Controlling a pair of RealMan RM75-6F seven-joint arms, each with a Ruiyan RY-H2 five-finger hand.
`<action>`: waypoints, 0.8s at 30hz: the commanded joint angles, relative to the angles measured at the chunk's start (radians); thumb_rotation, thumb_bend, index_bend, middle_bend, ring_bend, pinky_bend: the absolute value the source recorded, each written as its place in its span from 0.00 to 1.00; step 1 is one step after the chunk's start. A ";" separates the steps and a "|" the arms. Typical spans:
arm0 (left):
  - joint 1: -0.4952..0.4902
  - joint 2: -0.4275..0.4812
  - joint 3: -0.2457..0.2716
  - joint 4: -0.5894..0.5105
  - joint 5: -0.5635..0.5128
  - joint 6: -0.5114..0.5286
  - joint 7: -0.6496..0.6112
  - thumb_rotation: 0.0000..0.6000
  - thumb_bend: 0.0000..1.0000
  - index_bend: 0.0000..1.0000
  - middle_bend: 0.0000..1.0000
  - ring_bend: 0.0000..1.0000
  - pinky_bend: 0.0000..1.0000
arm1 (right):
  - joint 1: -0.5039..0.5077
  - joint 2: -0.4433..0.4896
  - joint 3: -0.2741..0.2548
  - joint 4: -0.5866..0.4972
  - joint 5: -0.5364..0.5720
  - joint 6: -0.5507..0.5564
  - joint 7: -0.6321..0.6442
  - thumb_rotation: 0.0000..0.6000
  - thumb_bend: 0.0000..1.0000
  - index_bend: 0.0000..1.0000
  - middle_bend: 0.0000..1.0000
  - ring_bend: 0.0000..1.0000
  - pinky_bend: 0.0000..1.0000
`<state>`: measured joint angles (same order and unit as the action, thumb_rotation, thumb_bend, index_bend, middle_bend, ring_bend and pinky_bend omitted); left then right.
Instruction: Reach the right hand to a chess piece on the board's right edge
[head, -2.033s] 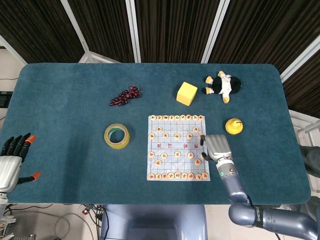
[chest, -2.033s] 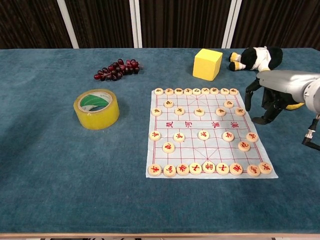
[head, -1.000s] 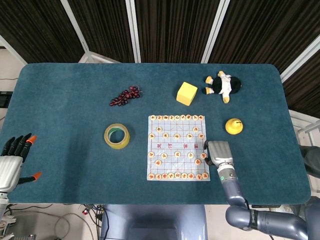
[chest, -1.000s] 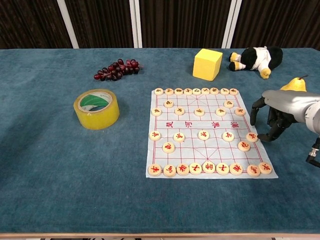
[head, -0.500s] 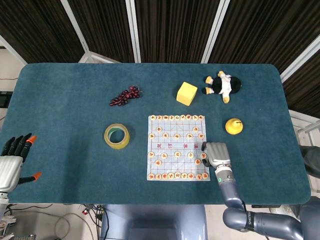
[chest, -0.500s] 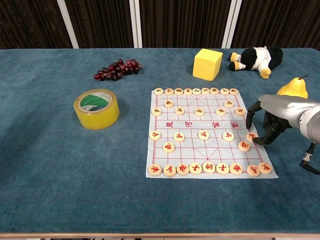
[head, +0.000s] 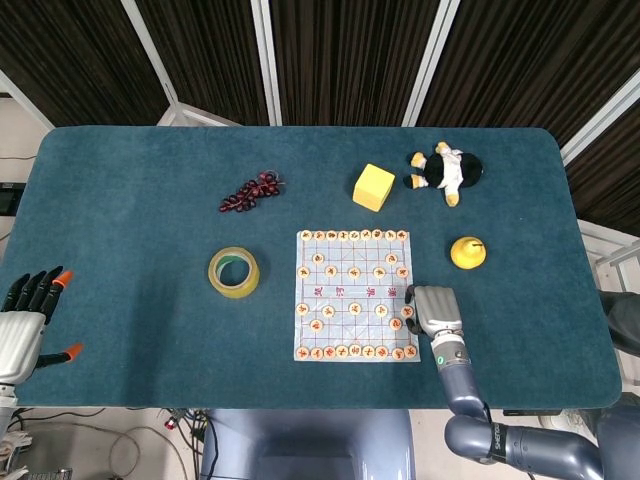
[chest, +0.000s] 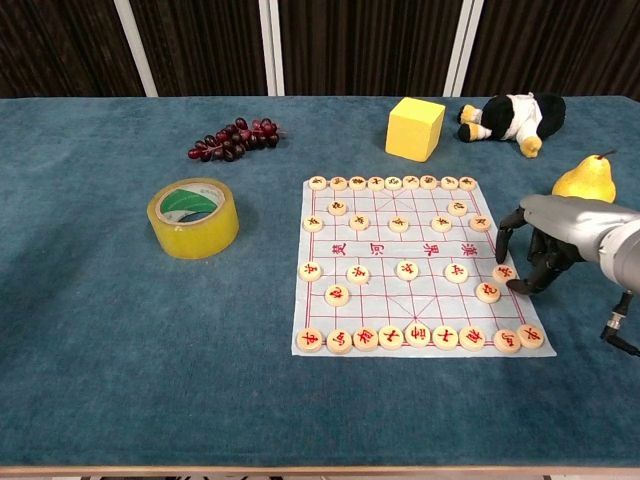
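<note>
The left hand (head: 22, 320) sits off the table's left edge with fingers apart and nothing in it. On the blue table (chest: 120, 330), a roll of yellow tape (chest: 193, 217) lies left of the board, with a bunch of dark grapes (chest: 232, 139) beyond it. The chess board (chest: 410, 265) carries round wooden pieces; behind it stand a yellow cube (chest: 415, 128) and a penguin plush (chest: 510, 118), and to its right a yellow pear (chest: 583, 181). The right hand (chest: 540, 245) arches over the board's right edge, fingertips (chest: 500, 255) pointing down around the edge piece (chest: 504, 272); whether it actually grips the piece cannot be told from either view
</note>
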<state>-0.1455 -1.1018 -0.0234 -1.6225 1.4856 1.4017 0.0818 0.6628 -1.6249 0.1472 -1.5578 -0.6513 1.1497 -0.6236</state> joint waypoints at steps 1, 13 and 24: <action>0.000 0.000 0.000 0.000 0.000 0.000 0.000 1.00 0.00 0.00 0.00 0.00 0.00 | -0.002 -0.004 0.001 0.003 -0.001 -0.001 0.002 1.00 0.39 0.47 1.00 1.00 1.00; -0.001 0.000 -0.001 0.002 -0.001 0.000 -0.002 1.00 0.00 0.00 0.00 0.00 0.00 | -0.011 -0.026 0.015 0.033 -0.010 -0.002 0.015 1.00 0.39 0.55 1.00 1.00 1.00; -0.002 -0.005 -0.004 -0.001 -0.014 -0.004 0.013 1.00 0.00 0.00 0.00 0.00 0.00 | 0.002 0.004 0.065 0.006 -0.028 0.007 0.016 1.00 0.39 0.55 1.00 1.00 1.00</action>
<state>-0.1470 -1.1064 -0.0271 -1.6227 1.4728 1.3984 0.0939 0.6623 -1.6253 0.2080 -1.5477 -0.6821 1.1577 -0.6061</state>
